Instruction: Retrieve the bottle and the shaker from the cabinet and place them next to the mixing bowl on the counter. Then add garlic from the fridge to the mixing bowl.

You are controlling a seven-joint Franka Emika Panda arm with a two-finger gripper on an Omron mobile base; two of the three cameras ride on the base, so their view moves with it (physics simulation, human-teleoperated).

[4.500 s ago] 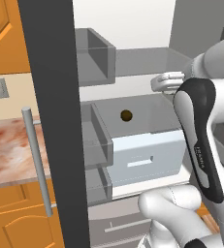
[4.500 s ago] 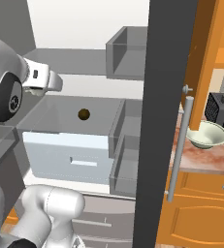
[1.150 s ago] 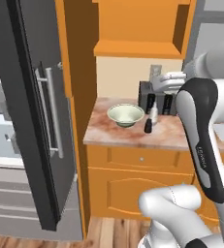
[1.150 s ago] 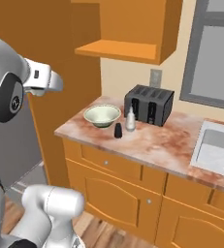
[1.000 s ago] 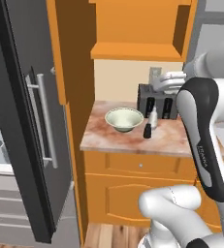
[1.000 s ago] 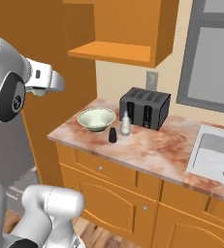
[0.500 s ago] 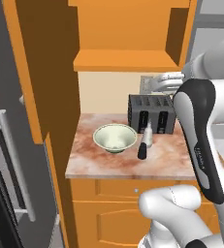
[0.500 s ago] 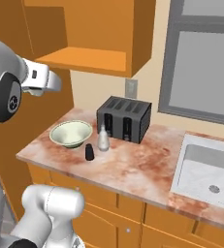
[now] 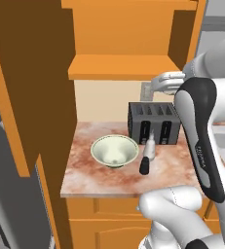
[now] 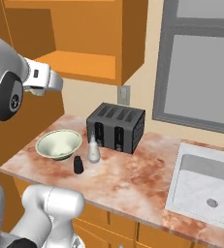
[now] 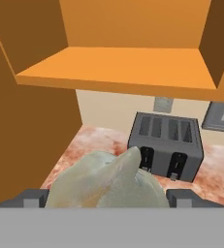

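A pale green mixing bowl (image 9: pixel 115 151) (image 10: pixel 59 143) sits on the marble counter (image 9: pixel 99 177) left of a black toaster (image 9: pixel 153 121). Beside the bowl stand a small white bottle (image 9: pixel 149 148) (image 10: pixel 93 150) and a short black shaker (image 9: pixel 144 165) (image 10: pixel 78 164). My gripper (image 11: pixel 108 197) is held high above the counter, at the height of the cabinet shelf. It is shut on a pale garlic bulb (image 11: pixel 108 179), which fills the space between the fingertips (image 11: pixel 33 197). In the base views the white hand (image 9: pixel 165 82) (image 10: pixel 44 80) hovers above and in front of the bowl and toaster.
An open orange wall cabinet with a shelf (image 11: pixel 123 68) hangs right above the counter. A tall orange side panel (image 9: pixel 31 97) and the dark fridge door (image 9: pixel 7 204) stand to the left. A sink (image 10: pixel 205 186) lies to the right below a window (image 10: pixel 200 63).
The base has driven right, away from the fridge, so the counter with bowl, bottle, shaker and toaster now sits centred before me. The arm's pose relative to the base is unchanged.
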